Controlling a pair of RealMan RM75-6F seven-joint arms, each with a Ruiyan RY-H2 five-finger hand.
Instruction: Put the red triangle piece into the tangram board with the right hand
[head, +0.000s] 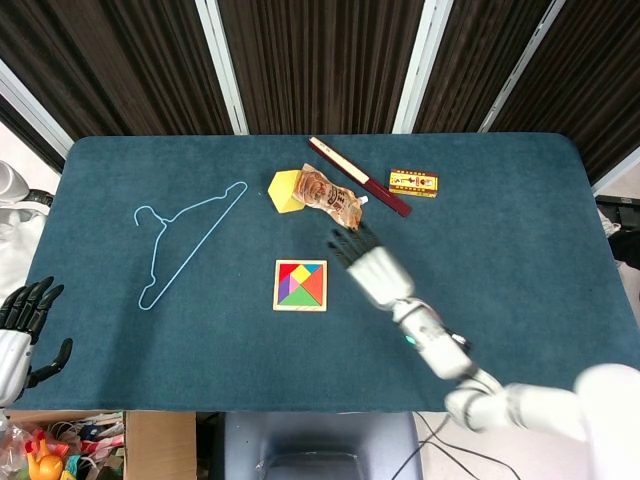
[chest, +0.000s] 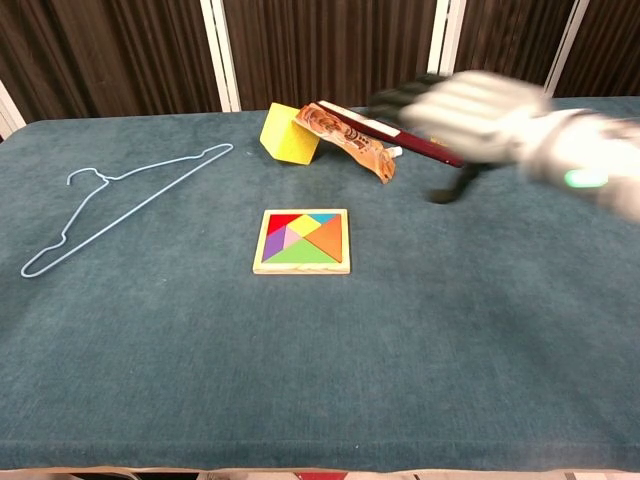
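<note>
Red and flush with its neighbours, the red triangle piece (chest: 325, 236) lies inside the tangram board (chest: 302, 266), filling the side of the frame nearest the right hand (head: 377, 272). By the look of it the piece is seated and the placing is done. The right hand is clear of the board, raised above the cloth and blurred with motion in both views; its fingers seem spread and nothing shows between them, so it appears to hold nothing, though the blur leaves some doubt. From this hand the board lies to its left and a little nearer the robot, well apart from the fingertips, with its edges square to the table (head: 520, 230) front. The left hand (head: 20, 325) hangs off the table's near corner, fingers apart, much farther from the board. If the piece needs a last press, the right hand is plainly the nearer one and would reach back leftward and down.
</note>
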